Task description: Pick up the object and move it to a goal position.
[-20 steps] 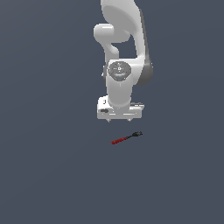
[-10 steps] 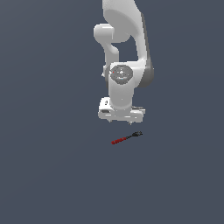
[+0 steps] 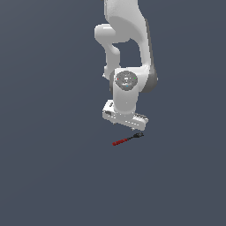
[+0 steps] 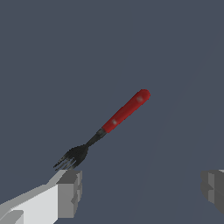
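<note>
I see the white arm [image 3: 126, 53] above the grey surface [image 3: 53, 176]. My claw [image 4: 142, 190] hangs low with its fingers [image 4: 70, 192] wide apart, holding nothing. The small fork [image 4: 109, 127], with red handle and black tines, lies flat on the surface just beside one fingertip.

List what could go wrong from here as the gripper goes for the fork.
1. Off-centre grasp: in the wrist view the fork lies beyond the open gripper, its black head beside one finger, not between the two. Closing now would likely miss.
2. Knocking it: that finger, descending, may land on the tines and flick or spin the fork.
3. Slipping: the red handle looks thin and round, so a pinch there may roll it out.
</note>
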